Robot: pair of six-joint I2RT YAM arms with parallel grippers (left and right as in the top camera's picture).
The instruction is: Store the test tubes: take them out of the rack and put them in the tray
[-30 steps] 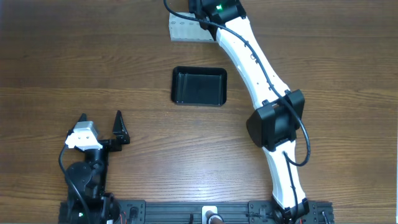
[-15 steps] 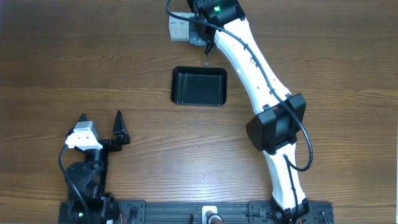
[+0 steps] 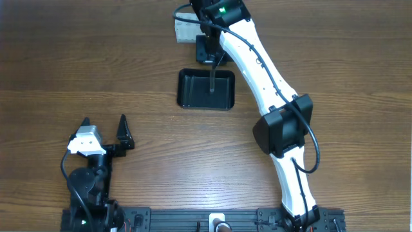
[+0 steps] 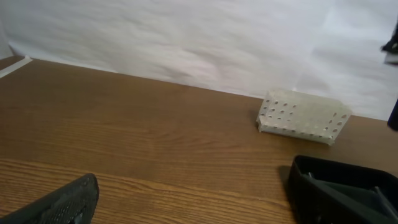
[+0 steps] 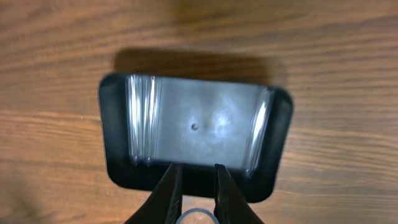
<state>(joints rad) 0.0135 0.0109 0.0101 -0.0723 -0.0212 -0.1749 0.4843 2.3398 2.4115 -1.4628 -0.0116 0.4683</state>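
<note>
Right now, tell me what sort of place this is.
Probably a robot test bench, not a working lab: a wood-grain table, a white sheet hung behind it, and the right end effector holding a tube above a tray.

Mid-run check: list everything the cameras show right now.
Perforated pale grey block-shaped rack: one, grey, far side of the table, beyond the tray.
Shallow rectangular plastic tray: one, black, mid-table.
Clear test tube: one, transparent, upright in the right gripper, above the tray.
Wooden table: one, brown, under everything.
Left gripper: one, black, open, near-left by its base.
Right gripper: one, black, shut on the tube, over the tray.
</note>
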